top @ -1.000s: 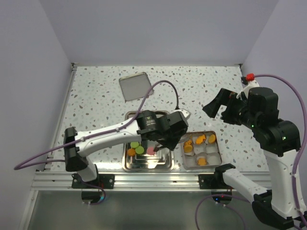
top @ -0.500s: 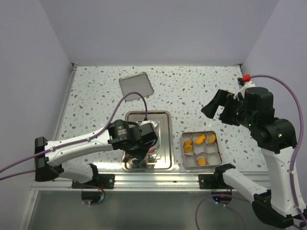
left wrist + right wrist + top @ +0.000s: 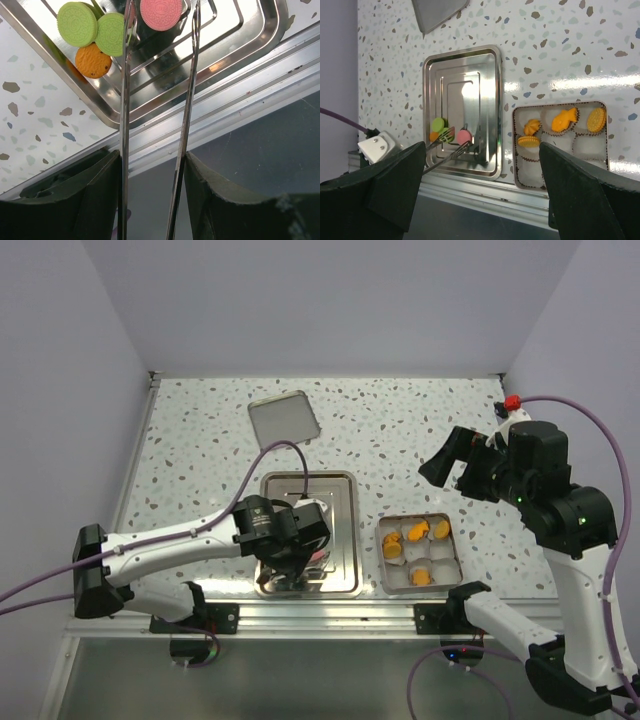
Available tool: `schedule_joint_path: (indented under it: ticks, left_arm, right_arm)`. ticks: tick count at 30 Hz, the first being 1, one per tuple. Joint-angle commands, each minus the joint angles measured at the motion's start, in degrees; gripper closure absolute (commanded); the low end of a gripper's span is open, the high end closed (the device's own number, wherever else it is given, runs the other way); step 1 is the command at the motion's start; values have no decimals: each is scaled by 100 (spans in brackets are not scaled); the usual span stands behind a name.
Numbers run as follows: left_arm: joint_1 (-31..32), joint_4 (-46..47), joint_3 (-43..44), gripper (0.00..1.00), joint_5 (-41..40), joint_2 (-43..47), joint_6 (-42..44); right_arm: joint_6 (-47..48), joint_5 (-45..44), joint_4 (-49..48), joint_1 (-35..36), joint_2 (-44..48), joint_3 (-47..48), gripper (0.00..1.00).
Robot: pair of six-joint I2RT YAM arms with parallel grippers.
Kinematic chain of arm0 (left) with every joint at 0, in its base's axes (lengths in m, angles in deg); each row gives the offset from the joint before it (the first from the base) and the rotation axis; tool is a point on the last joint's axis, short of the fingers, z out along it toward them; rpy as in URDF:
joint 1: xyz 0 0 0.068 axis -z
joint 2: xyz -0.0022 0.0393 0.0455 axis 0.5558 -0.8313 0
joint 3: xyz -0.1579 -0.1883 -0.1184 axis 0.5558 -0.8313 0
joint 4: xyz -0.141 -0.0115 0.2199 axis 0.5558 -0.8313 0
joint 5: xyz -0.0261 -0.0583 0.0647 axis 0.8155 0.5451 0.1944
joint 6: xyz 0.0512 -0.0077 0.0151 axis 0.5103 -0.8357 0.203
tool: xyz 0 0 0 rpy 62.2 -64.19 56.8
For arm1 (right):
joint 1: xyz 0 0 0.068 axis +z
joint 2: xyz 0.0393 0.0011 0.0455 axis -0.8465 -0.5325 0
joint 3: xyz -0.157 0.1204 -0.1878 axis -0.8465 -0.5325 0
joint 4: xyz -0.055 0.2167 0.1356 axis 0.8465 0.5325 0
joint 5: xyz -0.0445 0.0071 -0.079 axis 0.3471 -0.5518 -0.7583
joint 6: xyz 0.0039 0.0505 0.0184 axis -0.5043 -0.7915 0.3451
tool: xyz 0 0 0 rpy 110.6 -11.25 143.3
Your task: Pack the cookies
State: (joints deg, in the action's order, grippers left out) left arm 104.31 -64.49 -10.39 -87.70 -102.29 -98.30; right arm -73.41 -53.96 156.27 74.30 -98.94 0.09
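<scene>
From above, the left gripper (image 3: 292, 558) hangs over the near end of the steel tray (image 3: 335, 502) and hides most of what lies there. Just right of the tray, the tin (image 3: 443, 552) holds five orange cookies (image 3: 392, 546); its other compartments are bare. The right gripper (image 3: 455, 465) is raised at the right with its jaws spread wide and nothing in them. A square lid (image 3: 284, 420) lies far back, well apart.

In the left wrist view, the dark fingers (image 3: 75, 200) are clamped on a pair of metal tongs (image 3: 125, 100). The two blades reach out to either side of the pink cookie (image 3: 161, 14). I cannot tell whether the blades touch it. Two green cookies (image 3: 77, 24) overlap just left of the left blade, with a chocolate-chip cookie (image 3: 92, 61) just near of them.

The risk, as I judge it, is in the squeeze. If the blades close off-centre, the pink cookie may skid on the slick steel or tip up on edge. The left blade could also catch the nearer green cookie.

The right wrist view looks down on both the tray and the tin. Among the cookies packed in the tin are a fish-shaped cookie (image 3: 565, 119) and a round sandwich cookie (image 3: 596, 119).
</scene>
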Motion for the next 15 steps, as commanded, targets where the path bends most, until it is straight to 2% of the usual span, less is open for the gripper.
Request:
schedule_joint_path:
  ticks: [1,11,15]
  left_arm:
    - [3,268,-50,44,25,-100,-15]
    - [-5,347,-138,44,68,-267,37]
    - [-5,347,-86,49,68,-373,90]
  right_arm:
    - [-5,85,-138,23,8,-7,1]
    - [4,76,-138,14,-10,19,1]
    - [4,85,-147,14,-27,37,1]
